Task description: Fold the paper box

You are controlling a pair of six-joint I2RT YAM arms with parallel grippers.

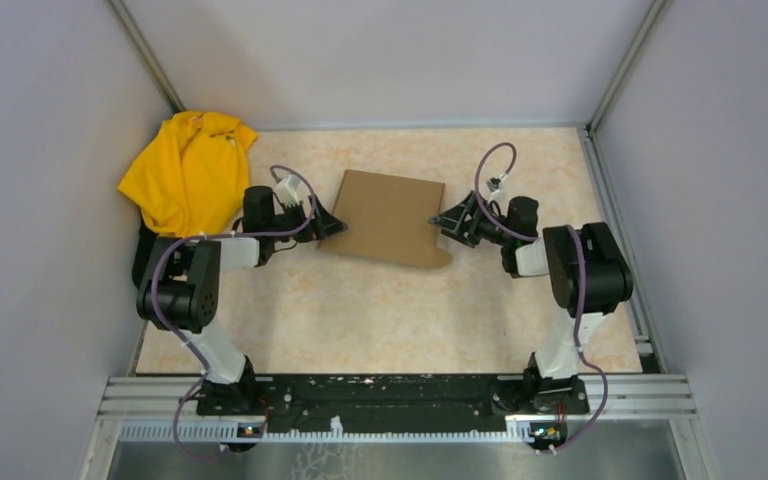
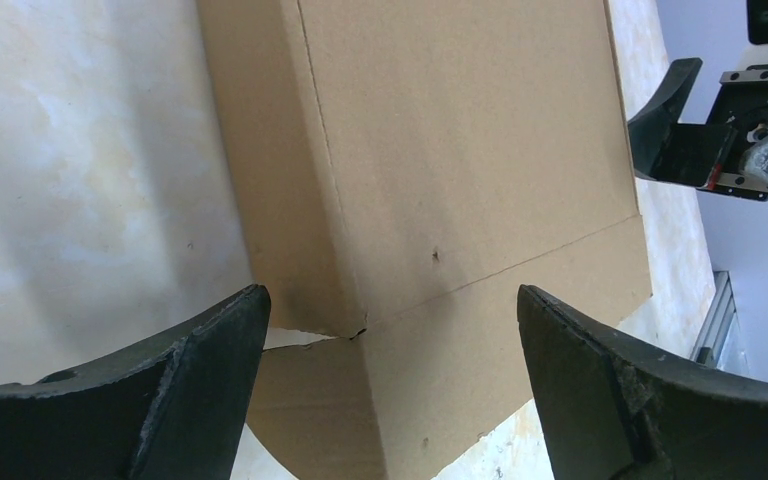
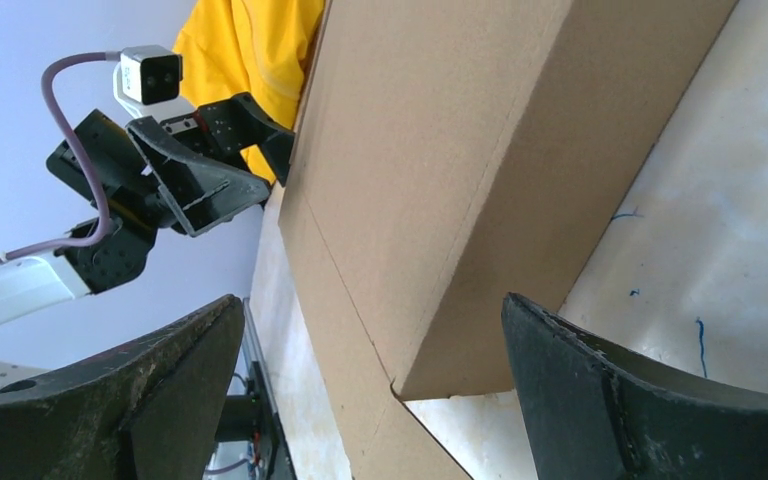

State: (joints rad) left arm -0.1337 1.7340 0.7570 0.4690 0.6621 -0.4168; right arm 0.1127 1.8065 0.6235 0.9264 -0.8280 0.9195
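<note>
Centrally, paper box (image 1: 388, 215) on seemingly marbled tabletop (image 1: 360, 320)

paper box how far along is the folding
Not quite done, it seems: the paper box lies on the table as a shallow closed shape with creased side walls. In hand: nothing; the left claw and right claw sit open at its opposite ends, gripping nothing. Left: a rounded flap at the near right corner lies flat, apparently untucked.

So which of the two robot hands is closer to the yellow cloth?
The left hand, at the left edge of the paper box. The yellow cloth lies right beside its arm; the right hand is across the box.
</note>
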